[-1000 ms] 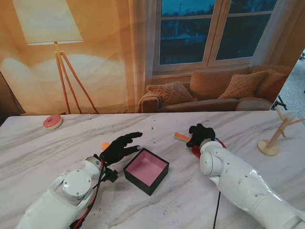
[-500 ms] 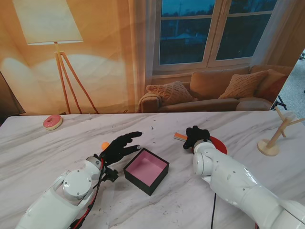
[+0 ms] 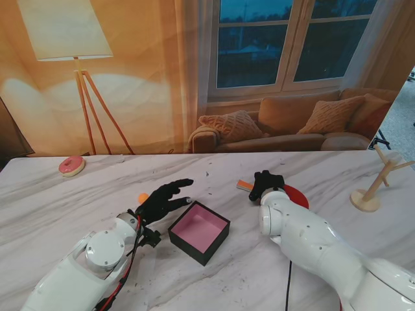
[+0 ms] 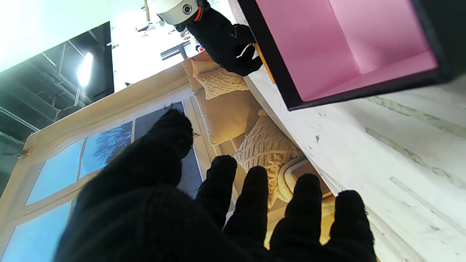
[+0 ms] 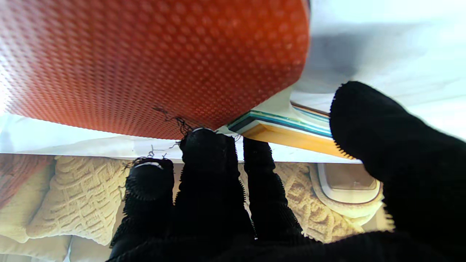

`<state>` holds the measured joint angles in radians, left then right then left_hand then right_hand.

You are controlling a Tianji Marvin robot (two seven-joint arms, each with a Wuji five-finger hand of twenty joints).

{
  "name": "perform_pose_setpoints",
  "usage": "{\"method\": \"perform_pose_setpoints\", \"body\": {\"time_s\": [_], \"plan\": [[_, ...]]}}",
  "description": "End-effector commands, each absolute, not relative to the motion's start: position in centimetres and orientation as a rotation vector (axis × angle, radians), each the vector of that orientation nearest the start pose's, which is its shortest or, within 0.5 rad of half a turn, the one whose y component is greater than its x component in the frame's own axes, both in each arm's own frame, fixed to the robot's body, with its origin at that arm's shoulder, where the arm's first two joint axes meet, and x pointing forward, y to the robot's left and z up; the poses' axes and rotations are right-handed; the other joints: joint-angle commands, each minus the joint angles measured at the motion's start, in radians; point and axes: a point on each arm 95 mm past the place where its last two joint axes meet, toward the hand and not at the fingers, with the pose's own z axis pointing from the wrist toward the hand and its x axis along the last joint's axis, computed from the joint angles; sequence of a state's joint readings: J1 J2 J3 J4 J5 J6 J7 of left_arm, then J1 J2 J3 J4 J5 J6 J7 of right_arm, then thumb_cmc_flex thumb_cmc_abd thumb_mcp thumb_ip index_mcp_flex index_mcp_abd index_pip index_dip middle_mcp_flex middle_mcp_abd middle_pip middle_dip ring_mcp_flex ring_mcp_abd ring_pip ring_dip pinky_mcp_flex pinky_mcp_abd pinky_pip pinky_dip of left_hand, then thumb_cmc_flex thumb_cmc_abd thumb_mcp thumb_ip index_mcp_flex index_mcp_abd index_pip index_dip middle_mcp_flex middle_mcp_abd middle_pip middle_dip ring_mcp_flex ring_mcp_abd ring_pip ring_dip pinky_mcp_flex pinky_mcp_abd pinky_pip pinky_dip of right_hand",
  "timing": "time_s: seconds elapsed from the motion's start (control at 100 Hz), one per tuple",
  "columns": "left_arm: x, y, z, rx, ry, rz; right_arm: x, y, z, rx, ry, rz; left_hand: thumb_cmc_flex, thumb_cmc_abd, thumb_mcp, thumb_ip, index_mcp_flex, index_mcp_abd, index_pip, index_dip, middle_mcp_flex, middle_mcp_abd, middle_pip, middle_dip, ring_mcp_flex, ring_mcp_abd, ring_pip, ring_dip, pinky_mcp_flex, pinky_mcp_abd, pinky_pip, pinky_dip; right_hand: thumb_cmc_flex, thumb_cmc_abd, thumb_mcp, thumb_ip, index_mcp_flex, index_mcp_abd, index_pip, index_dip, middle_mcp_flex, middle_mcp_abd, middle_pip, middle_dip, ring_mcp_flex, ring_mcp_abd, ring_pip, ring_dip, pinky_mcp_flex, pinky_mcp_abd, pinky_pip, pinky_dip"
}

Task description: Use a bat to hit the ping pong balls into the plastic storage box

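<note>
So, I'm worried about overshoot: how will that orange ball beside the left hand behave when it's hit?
The orange ball is round and sits on smooth marble, so it will likely roll freely. It looks small and probably light, so a gentle tap toward the box seems wiser.

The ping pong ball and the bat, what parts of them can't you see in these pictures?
- Orange ball: stand view, only its edge hidden behind the left hand.
- Bat: stand view, blade largely covered by the right arm, handle by the right hand.
- Bat, right wrist view: blade cut off by the edge; grip unclear.
</note>
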<state>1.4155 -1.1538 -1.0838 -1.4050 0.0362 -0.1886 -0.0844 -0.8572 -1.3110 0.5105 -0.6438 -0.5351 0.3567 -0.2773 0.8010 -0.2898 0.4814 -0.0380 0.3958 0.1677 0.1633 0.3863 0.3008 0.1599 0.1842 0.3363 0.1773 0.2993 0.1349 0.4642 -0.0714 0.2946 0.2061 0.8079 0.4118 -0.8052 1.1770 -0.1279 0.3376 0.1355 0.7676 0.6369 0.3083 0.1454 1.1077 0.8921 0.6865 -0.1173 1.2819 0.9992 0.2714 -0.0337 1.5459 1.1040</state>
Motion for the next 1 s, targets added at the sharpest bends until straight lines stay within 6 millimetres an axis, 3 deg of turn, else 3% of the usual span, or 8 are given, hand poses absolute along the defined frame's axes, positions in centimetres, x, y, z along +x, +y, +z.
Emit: {"method": "perform_pose_setpoints", "body": {"time_s": [0.0,0.18,0.24,0.34,0.58,0.61,0.74,0.99], "plan": [[42.4,-4.5,-34.7,-2.055,1.134,-2.171,53.6,1.8,-40.2,1.403,1.398,0.997,-0.008,-0.001,-0.008,0.002,0.02,-0.019,-0.005,-0.003,0.016,-0.007,-0.002,0.005,0.002,0.0,0.005,0.006,-0.005,-0.016,0.004,0.016,0.017,-0.023,0.06,-0.028,0.086,-0.029,0.08,0.038,0.013,0.021,0.022,0.008,0.051,-0.015,0.039,-0.001,0.013,0.015,0.053,0.018],[42.4,-4.5,-34.7,-2.062,1.135,-2.169,53.8,2.0,-40.6,1.393,1.407,0.983,-0.007,0.002,-0.012,0.002,0.021,-0.019,-0.005,-0.003,0.017,-0.006,-0.003,0.005,0.002,-0.001,0.005,0.006,-0.006,-0.017,0.004,0.016,0.041,-0.006,0.084,-0.026,0.22,-0.069,0.194,0.113,0.054,0.028,0.04,0.012,0.089,-0.016,0.059,-0.012,0.051,0.019,0.067,0.012],[42.4,-4.5,-34.7,-2.064,1.133,-2.168,53.8,2.1,-40.7,1.393,1.416,0.979,-0.012,0.013,-0.019,0.001,0.02,-0.017,-0.006,-0.003,0.018,-0.004,-0.003,0.005,-0.001,-0.003,0.003,0.006,-0.006,-0.017,0.004,0.016,0.082,-0.021,0.08,-0.143,0.257,-0.092,0.25,0.049,0.064,0.026,0.041,0.013,0.096,-0.015,0.069,-0.028,0.057,0.023,0.072,0.003],[42.3,-4.6,-34.7,-2.076,1.115,-2.174,53.8,2.1,-40.9,1.391,1.422,0.976,-0.01,0.017,-0.03,0.001,0.021,-0.015,-0.007,-0.004,0.019,-0.001,-0.005,0.004,-0.003,-0.001,0.002,0.005,-0.01,-0.019,0.002,0.016,0.135,-0.048,0.087,-0.189,0.294,-0.123,0.343,-0.018,0.08,0.023,0.045,0.012,0.105,-0.011,0.074,-0.038,0.065,0.027,0.074,-0.004],[42.4,-4.6,-34.7,-2.077,1.118,-2.172,53.9,2.0,-40.8,1.364,1.413,0.992,-0.007,0.026,-0.05,0.001,0.021,-0.015,-0.009,-0.005,0.021,-0.001,-0.007,0.005,-0.002,0.0,0.001,0.005,-0.011,-0.018,0.002,0.016,0.202,-0.031,0.125,-0.175,0.367,-0.139,0.435,-0.043,0.125,0.022,0.044,0.001,0.138,0.001,0.082,-0.059,0.096,0.038,0.081,-0.015],[42.4,-4.6,-34.7,-2.078,1.116,-2.172,54.0,2.0,-40.7,1.361,1.408,0.995,-0.009,0.033,-0.057,0.001,0.021,-0.014,-0.01,-0.005,0.022,0.0,-0.007,0.005,-0.003,0.0,0.0,0.005,-0.011,-0.018,0.002,0.016,0.214,-0.026,0.124,-0.176,0.37,-0.139,0.445,-0.056,0.128,0.021,0.044,-0.007,0.139,0.001,0.101,-0.102,0.101,0.04,0.086,-0.023],[42.4,-4.6,-34.7,-2.089,1.099,-2.177,54.0,1.9,-40.5,1.351,1.392,1.008,-0.005,0.038,-0.074,0.001,0.023,-0.014,-0.011,-0.006,0.023,0.002,-0.009,0.005,-0.004,0.001,0.0,0.005,-0.013,-0.02,0.002,0.016,0.249,-0.001,0.123,-0.175,0.404,-0.144,0.46,-0.063,0.144,0.028,0.03,-0.026,0.146,0.009,0.111,-0.138,0.111,0.043,0.088,-0.031],[42.4,-4.7,-34.7,-2.098,1.08,-2.182,53.7,2.0,-39.3,1.349,1.332,1.064,0.001,0.063,-0.111,0.001,0.026,-0.011,-0.013,-0.007,0.027,0.009,-0.012,0.005,-0.004,0.004,-0.002,0.006,-0.015,-0.02,0.001,0.016,0.264,0.044,0.118,-0.178,0.377,-0.131,0.494,-0.047,0.155,0.039,0.023,-0.052,0.149,0.026,0.119,-0.171,0.111,0.051,0.087,-0.04]]}}
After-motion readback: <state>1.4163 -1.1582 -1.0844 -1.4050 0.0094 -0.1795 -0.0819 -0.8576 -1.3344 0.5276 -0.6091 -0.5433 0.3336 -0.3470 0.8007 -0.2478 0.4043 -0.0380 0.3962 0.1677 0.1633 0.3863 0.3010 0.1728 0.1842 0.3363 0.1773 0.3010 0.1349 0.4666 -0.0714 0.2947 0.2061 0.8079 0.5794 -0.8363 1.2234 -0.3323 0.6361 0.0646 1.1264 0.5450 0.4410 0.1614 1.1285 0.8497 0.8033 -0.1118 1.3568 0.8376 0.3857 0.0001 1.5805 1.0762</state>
